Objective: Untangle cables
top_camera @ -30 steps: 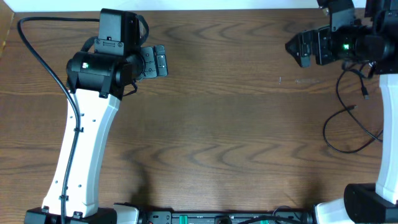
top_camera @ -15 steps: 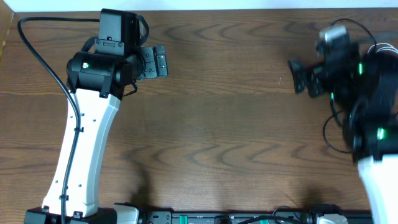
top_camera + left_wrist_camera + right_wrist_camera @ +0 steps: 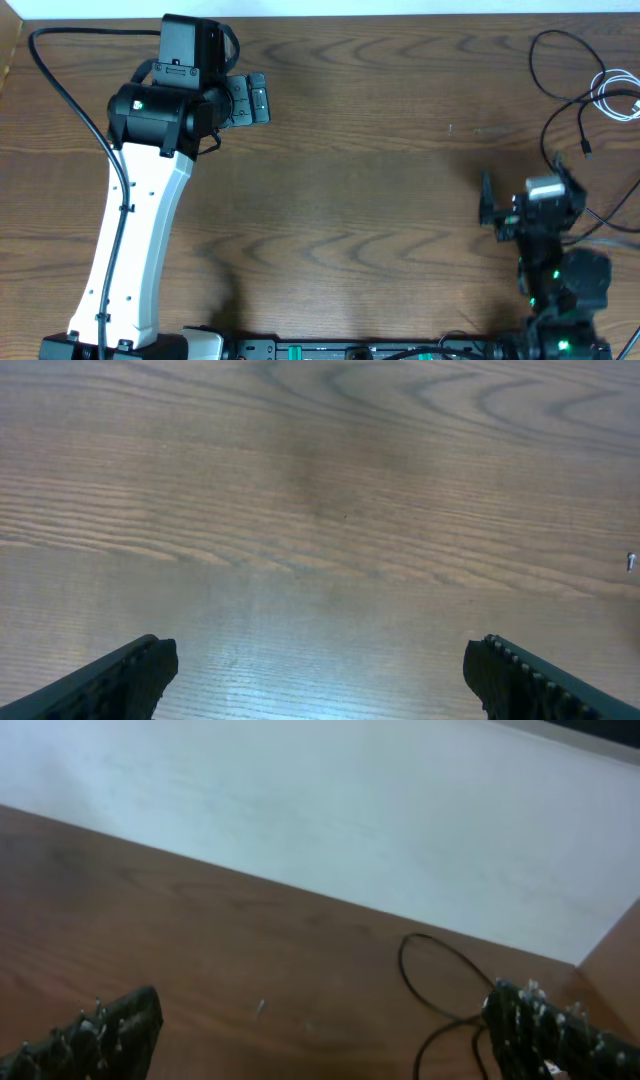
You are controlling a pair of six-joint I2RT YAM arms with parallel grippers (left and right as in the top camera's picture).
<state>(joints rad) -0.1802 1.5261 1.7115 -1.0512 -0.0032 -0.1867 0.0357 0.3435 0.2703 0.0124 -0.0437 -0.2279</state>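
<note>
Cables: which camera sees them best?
Overhead. It shows the black cables and the white cable spread at the table's far right corner. The right wrist catches only one black loop; the left wrist shows only table.

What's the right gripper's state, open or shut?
Open. In the wrist view, the right gripper has its fingers spread wide, with nothing gripped between them.

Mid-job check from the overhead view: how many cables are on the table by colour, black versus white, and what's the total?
black cables: 2, as far as the overlapping strands at the far right let me tell
white cable: 1, looped at the right edge
total: 3
</note>
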